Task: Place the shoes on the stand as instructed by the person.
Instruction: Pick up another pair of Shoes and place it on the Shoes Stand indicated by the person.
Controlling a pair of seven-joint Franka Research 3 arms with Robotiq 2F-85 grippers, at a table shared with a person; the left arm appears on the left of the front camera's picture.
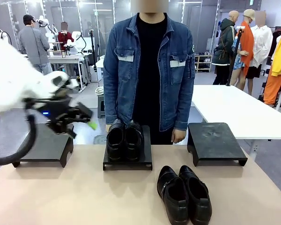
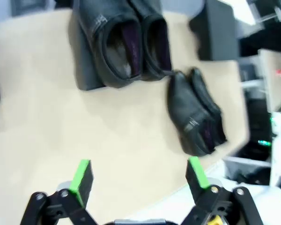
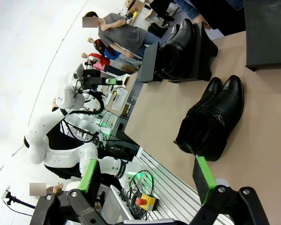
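Left gripper (image 2: 138, 173): spread wide, green pads far apart, holding nothing, up in the air over the tabletop (image 1: 61, 197)
Right gripper (image 3: 146, 174): spread wide too, nothing between its pads, looking across the tabletop at the strap shoes
Left stand (image 1: 47, 149): black and low, right under the left gripper in the front view
Plain shoes (image 1: 125, 139): shiny black pair, side by side and touching, sitting on the middle stand (image 1: 127, 164), at 3 o'clock from the left gripper in the front view
Strap shoes (image 1: 185, 194): shiny black pair lying on the bare tabletop, touching each other, toes pointing to 11 o'clock, at 5 o'clock from the middle stand and near it
Right stand (image 1: 215, 143): black, at 3 o'clock from the middle stand, at 1 o'clock from the strap shoes
Person (image 1: 150, 70): blue denim jacket over a black shirt, standing at 12 o'clock right behind the middle stand, arms hanging down, one hand (image 1: 179, 136) by the far edge of the tabletop
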